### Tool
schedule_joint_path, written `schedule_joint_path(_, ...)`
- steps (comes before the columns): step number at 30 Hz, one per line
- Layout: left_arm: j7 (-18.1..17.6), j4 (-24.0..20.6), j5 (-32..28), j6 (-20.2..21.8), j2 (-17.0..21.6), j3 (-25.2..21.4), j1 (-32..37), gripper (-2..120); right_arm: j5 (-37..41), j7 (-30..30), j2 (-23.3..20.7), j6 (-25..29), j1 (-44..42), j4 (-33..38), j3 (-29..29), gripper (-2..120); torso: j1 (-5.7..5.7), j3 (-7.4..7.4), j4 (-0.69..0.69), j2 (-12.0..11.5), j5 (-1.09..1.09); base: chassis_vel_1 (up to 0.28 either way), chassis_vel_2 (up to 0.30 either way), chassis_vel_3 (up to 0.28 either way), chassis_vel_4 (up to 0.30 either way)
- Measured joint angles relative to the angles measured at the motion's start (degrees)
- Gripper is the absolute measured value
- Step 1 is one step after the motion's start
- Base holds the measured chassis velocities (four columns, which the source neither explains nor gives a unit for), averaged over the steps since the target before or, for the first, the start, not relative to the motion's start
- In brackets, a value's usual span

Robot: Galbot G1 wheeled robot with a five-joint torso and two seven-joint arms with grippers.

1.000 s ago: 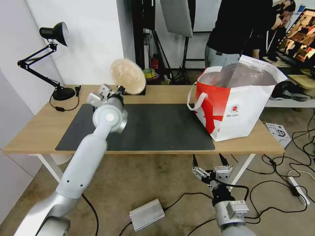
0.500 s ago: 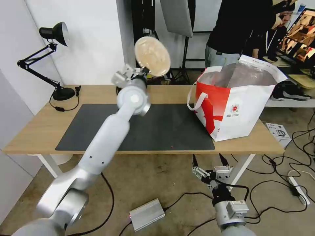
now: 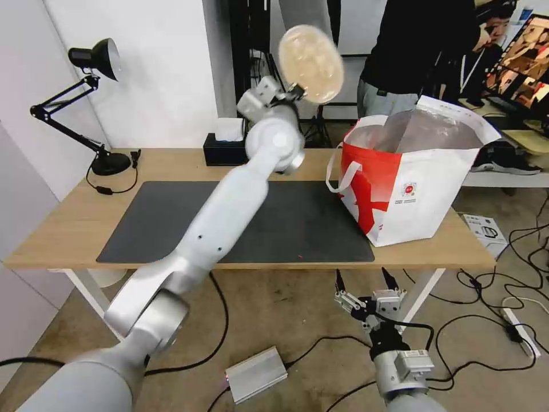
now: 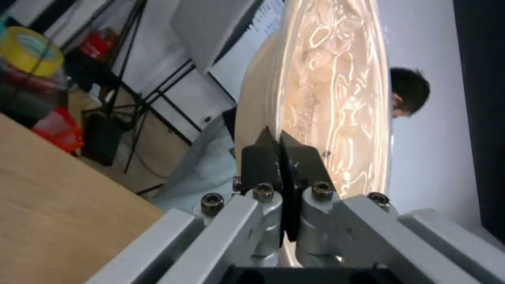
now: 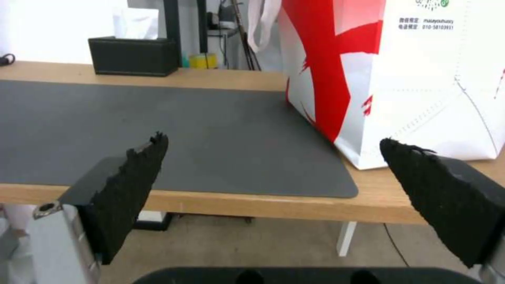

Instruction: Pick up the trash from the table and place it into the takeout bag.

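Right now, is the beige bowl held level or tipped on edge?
Tipped on edge. The shallow beige bowl stands nearly vertical, its rim pinched in the left gripper, raised above the table.

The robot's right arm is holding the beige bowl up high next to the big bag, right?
Not quite: the left arm holds it. The head view shows the left end effector shut on the rim of the shallow beige bowl, up high beside the takeout bag. The right end effector waits open, low before the table.
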Motion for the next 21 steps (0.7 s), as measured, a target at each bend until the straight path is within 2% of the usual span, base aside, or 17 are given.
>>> schedule_joint_path(8, 1.7, 2.9, -0.1, -0.4, -1.2, 5.8, -3.2, 0, 0.0, 0.0, 0.0, 0.0, 0.0, 0.0, 0.0, 100, 0.00, 0.00, 0.01, 0.0, 0.00, 0.000, 0.000, 0.000, 0.000)
schedule_joint_path(21, 6.3, 4.0, -0.2, -0.9, -1.2, 12.5, -4.5, 0, 0.0, 0.0, 0.0, 0.0, 0.0, 0.0, 0.0, 100, -0.01, 0.00, 0.01, 0.0, -0.01, 0.000, 0.000, 0.000, 0.000)
